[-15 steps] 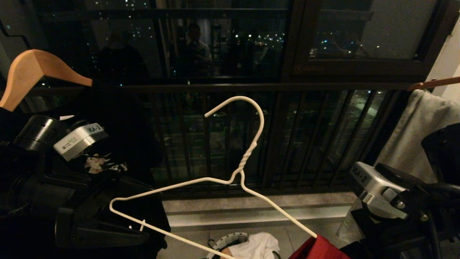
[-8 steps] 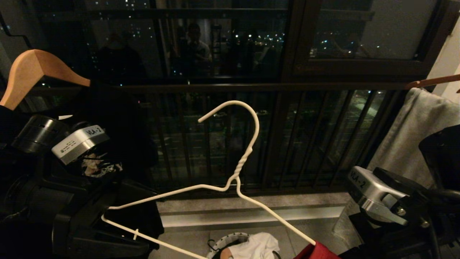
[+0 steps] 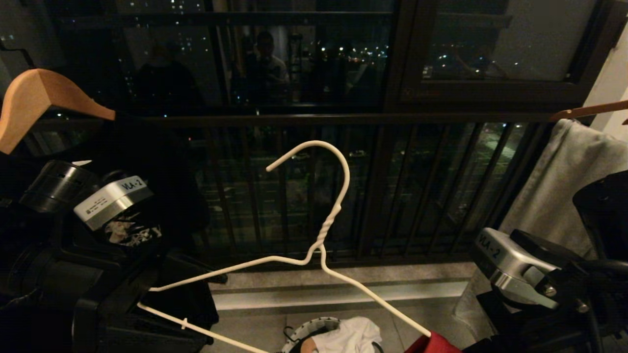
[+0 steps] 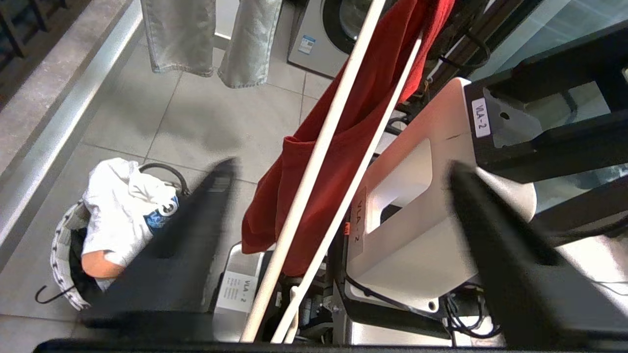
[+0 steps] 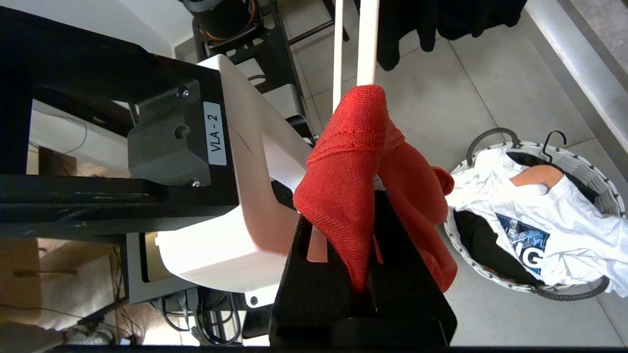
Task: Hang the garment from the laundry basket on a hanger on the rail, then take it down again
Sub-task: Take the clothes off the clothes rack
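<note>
The white wire hanger [image 3: 321, 238] hangs tilted in mid-air before the balcony window, hook upward. Its right end is tucked inside the red garment [image 3: 431, 344]. My right gripper [image 5: 363, 245] is shut on a fold of that garment [image 5: 351, 166] just below the hanger's wires [image 5: 367, 44]. My left gripper [image 4: 341, 166] stands open around the hanger's left end, its two wires [image 4: 314, 162] running between the fingers [image 4: 196, 220] without touching them. The laundry basket [image 3: 314, 324] sits on the floor below. The rail is out of view.
A wooden hanger [image 3: 34, 98] with a black shirt hangs at the left, a grey cloth [image 3: 564, 181] at the right. Dark balcony bars [image 3: 294, 117] stand behind. A white T-shirt [image 5: 535, 206] lies in the basket [image 5: 606, 193]. My white base [image 4: 422, 235] is close below.
The hanger has tipped and drifted left, its left end sinking lower between my left gripper's fingers. The right gripper has kept its hold on the garment and stayed put.
</note>
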Tool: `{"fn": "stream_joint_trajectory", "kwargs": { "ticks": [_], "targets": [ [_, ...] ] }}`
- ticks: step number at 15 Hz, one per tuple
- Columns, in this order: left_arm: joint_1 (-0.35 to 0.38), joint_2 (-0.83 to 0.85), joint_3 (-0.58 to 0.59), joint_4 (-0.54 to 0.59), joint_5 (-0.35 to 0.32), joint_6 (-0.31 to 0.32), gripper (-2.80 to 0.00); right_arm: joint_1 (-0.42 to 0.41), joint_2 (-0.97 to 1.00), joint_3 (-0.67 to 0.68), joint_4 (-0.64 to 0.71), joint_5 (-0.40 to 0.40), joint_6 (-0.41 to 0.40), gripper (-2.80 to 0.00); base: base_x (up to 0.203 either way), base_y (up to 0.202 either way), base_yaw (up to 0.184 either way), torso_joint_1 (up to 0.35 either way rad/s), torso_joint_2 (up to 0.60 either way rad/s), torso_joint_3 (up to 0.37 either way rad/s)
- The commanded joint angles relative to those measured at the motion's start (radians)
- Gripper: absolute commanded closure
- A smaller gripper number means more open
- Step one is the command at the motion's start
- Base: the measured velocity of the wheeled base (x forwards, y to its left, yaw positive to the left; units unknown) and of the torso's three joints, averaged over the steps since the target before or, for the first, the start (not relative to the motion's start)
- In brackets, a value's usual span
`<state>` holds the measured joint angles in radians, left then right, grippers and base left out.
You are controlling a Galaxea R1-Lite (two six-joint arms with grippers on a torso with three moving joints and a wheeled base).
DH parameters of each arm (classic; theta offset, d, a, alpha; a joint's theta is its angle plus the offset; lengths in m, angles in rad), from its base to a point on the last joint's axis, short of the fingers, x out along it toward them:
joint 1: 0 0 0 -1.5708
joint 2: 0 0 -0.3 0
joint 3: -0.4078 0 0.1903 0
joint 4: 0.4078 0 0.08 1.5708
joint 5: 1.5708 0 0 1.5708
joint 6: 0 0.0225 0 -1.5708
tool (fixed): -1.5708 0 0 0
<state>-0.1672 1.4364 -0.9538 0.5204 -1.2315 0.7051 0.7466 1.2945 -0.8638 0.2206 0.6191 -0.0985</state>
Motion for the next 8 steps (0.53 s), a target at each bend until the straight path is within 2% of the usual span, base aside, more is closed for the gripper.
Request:
{"fn": "stream_joint_trajectory", "kwargs": {
  "ticks": [1,8],
  "targets": [
    [-0.002,0.001,0.003,0.003,-0.006,0.005,0.00,0.000,-0.001,0.000,0.000,0.004,-0.001,0.00,0.000,0.000,0.000,0.000,0.00,0.000],
    [0.000,-0.010,0.015,-0.002,-0.009,0.013,0.00,-0.001,-0.003,-0.004,-0.004,-0.001,0.000,0.00,0.000,0.000,0.000,0.000,0.00,0.000]
  ]
}}
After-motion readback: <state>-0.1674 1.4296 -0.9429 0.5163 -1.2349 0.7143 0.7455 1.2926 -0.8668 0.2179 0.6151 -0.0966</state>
